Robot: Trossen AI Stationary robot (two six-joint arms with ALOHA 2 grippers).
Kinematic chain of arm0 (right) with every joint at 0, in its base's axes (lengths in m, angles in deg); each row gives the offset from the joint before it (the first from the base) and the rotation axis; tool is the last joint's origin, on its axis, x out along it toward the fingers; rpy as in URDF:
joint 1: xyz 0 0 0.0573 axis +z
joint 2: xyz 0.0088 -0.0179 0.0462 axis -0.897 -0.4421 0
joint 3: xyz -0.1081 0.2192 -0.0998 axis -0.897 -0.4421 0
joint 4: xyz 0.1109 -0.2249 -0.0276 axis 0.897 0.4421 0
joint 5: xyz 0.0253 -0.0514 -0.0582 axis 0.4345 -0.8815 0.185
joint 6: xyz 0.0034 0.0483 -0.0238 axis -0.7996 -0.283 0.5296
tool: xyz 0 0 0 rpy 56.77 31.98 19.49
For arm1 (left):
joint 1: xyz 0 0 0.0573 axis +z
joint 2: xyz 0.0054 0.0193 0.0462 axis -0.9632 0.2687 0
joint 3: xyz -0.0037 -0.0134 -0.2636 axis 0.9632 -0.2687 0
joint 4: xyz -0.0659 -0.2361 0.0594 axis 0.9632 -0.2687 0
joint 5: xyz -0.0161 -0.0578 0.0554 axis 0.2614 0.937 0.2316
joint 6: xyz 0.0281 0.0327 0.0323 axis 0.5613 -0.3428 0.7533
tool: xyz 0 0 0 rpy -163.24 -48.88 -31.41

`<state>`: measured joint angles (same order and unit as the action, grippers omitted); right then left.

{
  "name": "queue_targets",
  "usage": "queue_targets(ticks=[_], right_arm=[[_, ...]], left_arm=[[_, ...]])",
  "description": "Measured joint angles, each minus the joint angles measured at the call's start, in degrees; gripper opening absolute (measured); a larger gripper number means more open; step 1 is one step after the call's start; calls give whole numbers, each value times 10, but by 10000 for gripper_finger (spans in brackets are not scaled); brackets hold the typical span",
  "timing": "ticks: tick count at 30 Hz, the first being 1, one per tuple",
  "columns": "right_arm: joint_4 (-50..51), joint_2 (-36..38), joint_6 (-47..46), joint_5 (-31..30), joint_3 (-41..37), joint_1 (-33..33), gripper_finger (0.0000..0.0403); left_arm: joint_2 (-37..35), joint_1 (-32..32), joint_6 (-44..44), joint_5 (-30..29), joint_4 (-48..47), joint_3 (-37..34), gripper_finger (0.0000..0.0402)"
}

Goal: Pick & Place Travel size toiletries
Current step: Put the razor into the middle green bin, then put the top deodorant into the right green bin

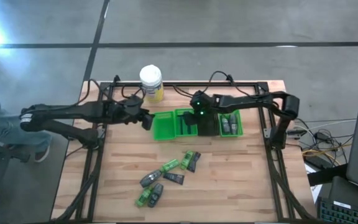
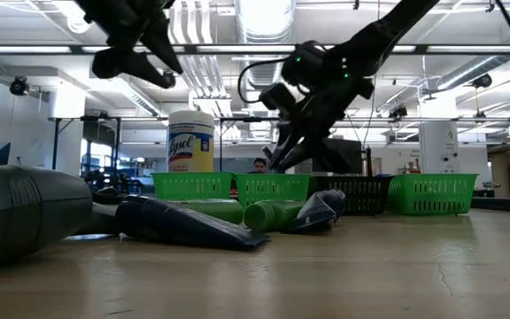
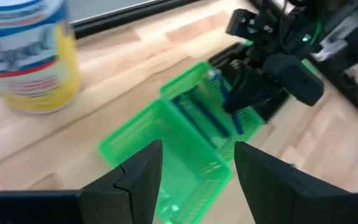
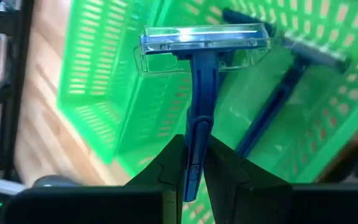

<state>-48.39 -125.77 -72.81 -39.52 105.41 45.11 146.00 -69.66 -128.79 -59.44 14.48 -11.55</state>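
Wooden bench is carrying scattered toiletries near its front. Right tool is pinching a blue razor above the second green tray. Left tool is hanging spread over the leftmost tray.

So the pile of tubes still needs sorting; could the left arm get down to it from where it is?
Probably yes. The left gripper is open and empty above the leftmost green basket, and bare table lies between it and the tubes and bottles.
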Motion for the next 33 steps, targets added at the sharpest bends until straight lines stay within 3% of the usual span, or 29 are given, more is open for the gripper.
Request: queue_targets(ticks=[7, 17, 26, 33], right_arm=[[35, -33, 3, -7, 55, -4, 43], [78, -56, 2, 0, 70, -4, 121], [80, -1, 65, -28, 70, -3, 200], [143, 64, 201, -29, 70, 12, 242]], left_arm=[[0, 0, 27, -8, -53, 0, 204], [9, 0, 61, -7, -54, -11, 204], [9, -13, 34, 139, -60, -45, 204], [11, -106, -41, 147, -62, -89, 204]])
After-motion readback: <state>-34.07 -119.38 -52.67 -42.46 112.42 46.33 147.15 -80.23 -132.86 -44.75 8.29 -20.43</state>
